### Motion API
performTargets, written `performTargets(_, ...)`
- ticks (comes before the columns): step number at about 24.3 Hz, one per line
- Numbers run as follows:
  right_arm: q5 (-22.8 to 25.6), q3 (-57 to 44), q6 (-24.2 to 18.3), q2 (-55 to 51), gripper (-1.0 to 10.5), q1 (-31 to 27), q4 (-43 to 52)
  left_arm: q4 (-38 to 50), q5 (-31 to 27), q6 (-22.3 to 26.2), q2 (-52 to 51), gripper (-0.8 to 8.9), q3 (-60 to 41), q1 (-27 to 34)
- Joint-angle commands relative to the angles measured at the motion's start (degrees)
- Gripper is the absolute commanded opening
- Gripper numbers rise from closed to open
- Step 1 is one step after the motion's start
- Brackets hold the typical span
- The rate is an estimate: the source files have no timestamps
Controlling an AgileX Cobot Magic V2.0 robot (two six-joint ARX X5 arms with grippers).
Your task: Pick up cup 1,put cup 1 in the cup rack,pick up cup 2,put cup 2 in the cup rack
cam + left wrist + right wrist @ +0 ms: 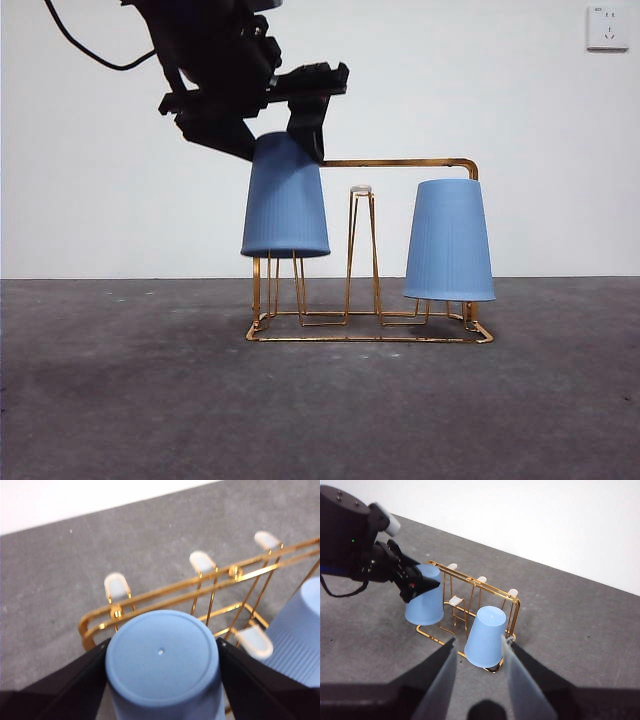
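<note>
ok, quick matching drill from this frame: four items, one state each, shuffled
Items:
1. left hand
2. right hand
3. cup at the rack's arched end
4. cup rack

States:
A. open, holding nothing
B. gold wire, standing on the table
C. upside down on the rack, no hand on it
D. shut on an upside-down blue cup above the rack

Pairs: 1-D, 2-A, 3-C, 4-B

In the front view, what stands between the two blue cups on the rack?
Between the cup held by the left gripper and the other blue cup stands one bare white-tipped peg of the gold cup rack; the front view shows it.
</note>
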Motion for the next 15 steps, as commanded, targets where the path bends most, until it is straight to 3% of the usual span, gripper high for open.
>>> performTargets(1,0.28,-0.37,-0.59,-0.11,1.6,-0.02,0.37,0.04,0.15,-1.68,0.48,-0.06,-1.66,-0.31)
performTargets(15,0.26,-0.37,-0.52,-0.11,1.6,-0.02,0.37,0.07,-1.01,-2.95,5.29,0.02,-4.22,-0.02)
